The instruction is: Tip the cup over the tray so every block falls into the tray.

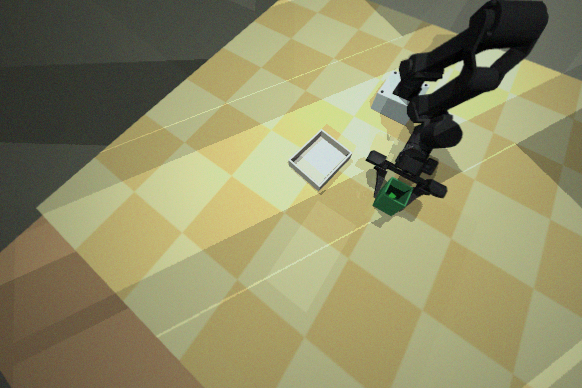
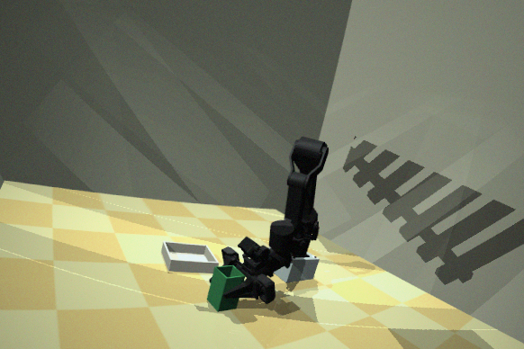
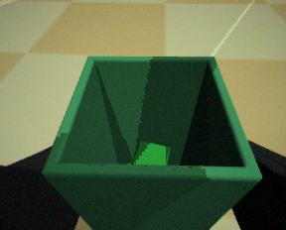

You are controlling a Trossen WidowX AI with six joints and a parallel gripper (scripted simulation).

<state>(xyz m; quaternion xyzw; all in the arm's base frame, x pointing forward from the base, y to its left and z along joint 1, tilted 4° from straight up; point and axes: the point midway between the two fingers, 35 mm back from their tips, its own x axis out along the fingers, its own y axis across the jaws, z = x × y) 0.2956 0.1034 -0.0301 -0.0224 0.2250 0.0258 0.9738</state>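
The green square cup (image 1: 386,205) (image 2: 217,289) (image 3: 144,198) stands upright on the table, open end up. A bright green block (image 1: 392,195) (image 3: 153,155) shows inside it; the wrist view hides part of the cup's floor, so I cannot tell how many blocks there are. My black gripper (image 1: 394,197) (image 2: 224,287) is shut on the cup, with one finger against each side, a good way below the rim. The fingertips are hidden behind the cup in the wrist view. The shallow white tray (image 1: 329,171) (image 2: 193,266) lies on the table, apart from the cup.
The arm's pale base block (image 1: 390,107) (image 2: 302,270) stands behind the gripper, and the arm (image 1: 515,22) (image 2: 299,200) arches above it. In the top view the tray is left of the cup and a little farther back. The checkered table (image 1: 270,142) bears patches of light and shadow.
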